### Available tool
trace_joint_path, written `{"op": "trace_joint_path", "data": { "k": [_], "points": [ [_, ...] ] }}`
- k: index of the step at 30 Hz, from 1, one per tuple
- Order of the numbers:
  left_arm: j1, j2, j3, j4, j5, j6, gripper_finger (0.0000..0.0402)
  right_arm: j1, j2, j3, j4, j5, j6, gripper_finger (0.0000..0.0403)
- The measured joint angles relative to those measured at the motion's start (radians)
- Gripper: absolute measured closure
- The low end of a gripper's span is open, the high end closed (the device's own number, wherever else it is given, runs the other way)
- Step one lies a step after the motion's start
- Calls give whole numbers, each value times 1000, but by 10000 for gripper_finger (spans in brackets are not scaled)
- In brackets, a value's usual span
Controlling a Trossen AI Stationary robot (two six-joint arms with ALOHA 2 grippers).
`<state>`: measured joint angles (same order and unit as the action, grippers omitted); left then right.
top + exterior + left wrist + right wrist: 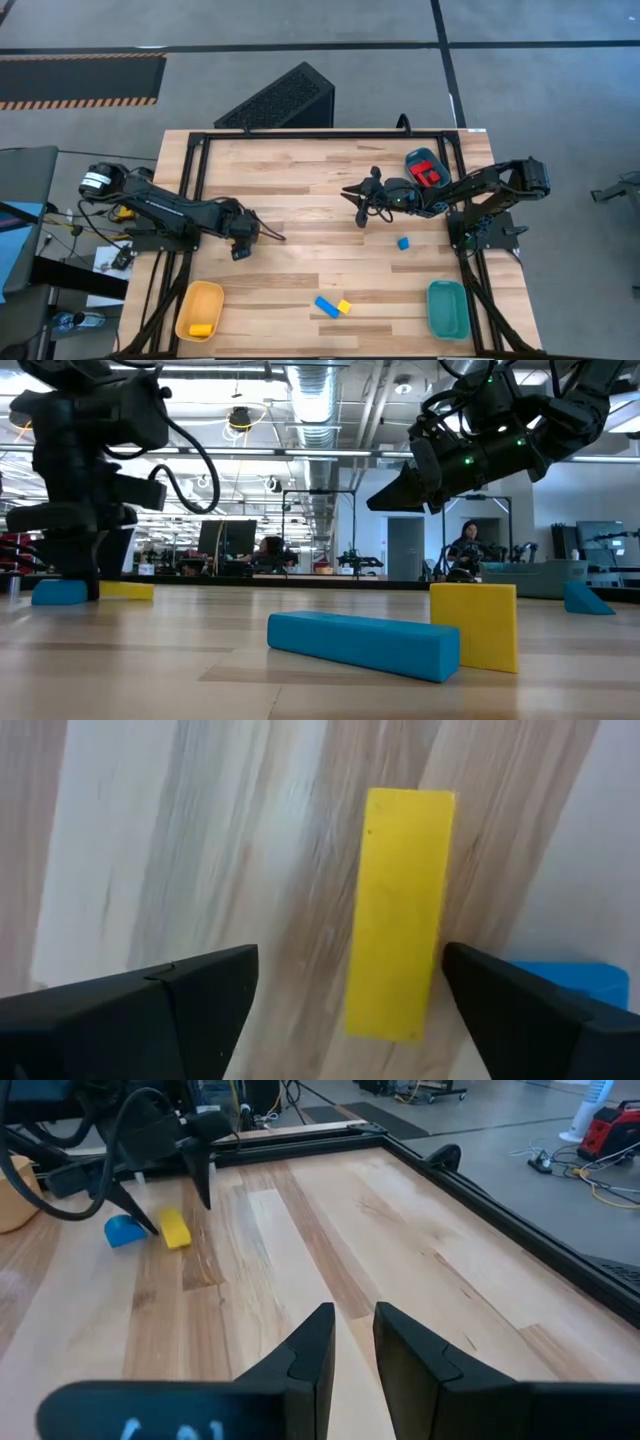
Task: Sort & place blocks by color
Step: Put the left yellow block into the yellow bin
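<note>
My left gripper [240, 240] is open and points down at the table's left-middle. Its fingers stand on either side of a yellow bar [400, 910], which lies flat next to a blue block [570, 982]. The high view hides both under the gripper; the right wrist view shows the bar [176, 1229] and the block [123, 1231]. My right gripper [358, 205] hangs empty above the table's middle, open by only a narrow gap [355, 1312]. A blue bar [325, 307] and a yellow cube [344, 307] lie side by side near the near edge. A blue wedge [403, 243] lies right of centre.
A yellow oval tray [186, 312] at the near left holds one yellow block [200, 329]. A teal tray [447, 308] stands at the near right. Another teal tray [411, 156] at the far right holds red blocks [427, 172]. Bare wood lies between the arms.
</note>
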<state>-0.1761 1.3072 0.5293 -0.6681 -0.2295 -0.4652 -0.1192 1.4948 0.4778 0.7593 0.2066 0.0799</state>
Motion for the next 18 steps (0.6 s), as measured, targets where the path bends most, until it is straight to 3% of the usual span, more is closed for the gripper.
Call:
{"op": "trace_joint_path", "data": {
  "k": [5, 13, 18],
  "points": [
    [2, 1, -2, 26, 48, -60, 161, 0, 0, 0, 0, 0, 0, 305],
    [0, 1, -3, 45, 88, -199, 331, 1, 0, 0, -5, 0, 2, 305],
    [15, 2, -3, 46, 93, -306, 334, 0, 0, 0, -13, 0, 1, 305]
  ]
}}
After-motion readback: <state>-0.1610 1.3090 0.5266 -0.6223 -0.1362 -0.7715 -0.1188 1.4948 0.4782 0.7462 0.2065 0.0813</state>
